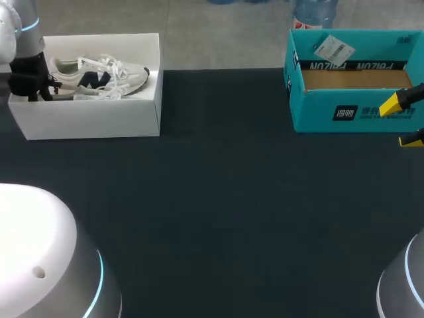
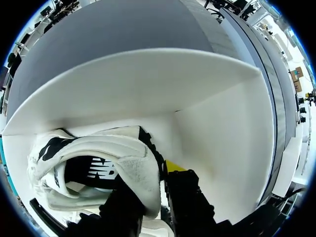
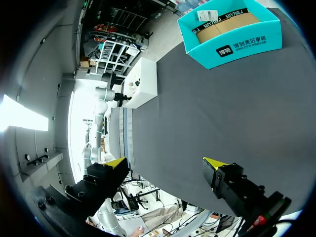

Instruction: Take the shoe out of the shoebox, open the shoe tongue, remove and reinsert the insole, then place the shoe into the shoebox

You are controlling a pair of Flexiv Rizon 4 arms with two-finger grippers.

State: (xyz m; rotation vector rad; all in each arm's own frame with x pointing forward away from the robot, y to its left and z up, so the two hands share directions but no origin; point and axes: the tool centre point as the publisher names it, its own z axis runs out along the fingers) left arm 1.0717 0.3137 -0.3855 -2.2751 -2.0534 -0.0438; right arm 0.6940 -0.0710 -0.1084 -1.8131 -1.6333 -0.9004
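The white shoebox (image 1: 93, 119) sits open at the far left of the dark table (image 1: 218, 199). The sneaker (image 1: 99, 76) lies on its side inside it, white with navy panels, its loose laces (image 1: 114, 69) spilling over the middle and its toe pointing toward the table's centre.

The left arm (image 1: 20, 33) comes down from the far left corner and dips into the box at the heel end. The left gripper (image 1: 32, 83) is clamped on the sneaker's heel. In the left wrist view, one black finger goes inside the shoe opening and the other, with its yellow tip (image 2: 173, 165) showing, stands outside the heel. The padded collar (image 2: 140, 173) is pinched between them (the inner finger's tip is hidden by the shoe). The box's white wall (image 2: 217, 128) rises just ahead of the gripper.

The right gripper (image 1: 404, 121) hangs at the table's right edge, just in front of a teal cardboard box (image 1: 318, 112). Its fingers are spread wide and nothing is between them. The right wrist view shows both yellow tips (image 3: 116, 163) well apart above bare tabletop, with the teal box ahead and the white shoebox farther off. The teal box is open at the top, with a brown floor and a small white label (image 1: 333, 48) against its back wall.
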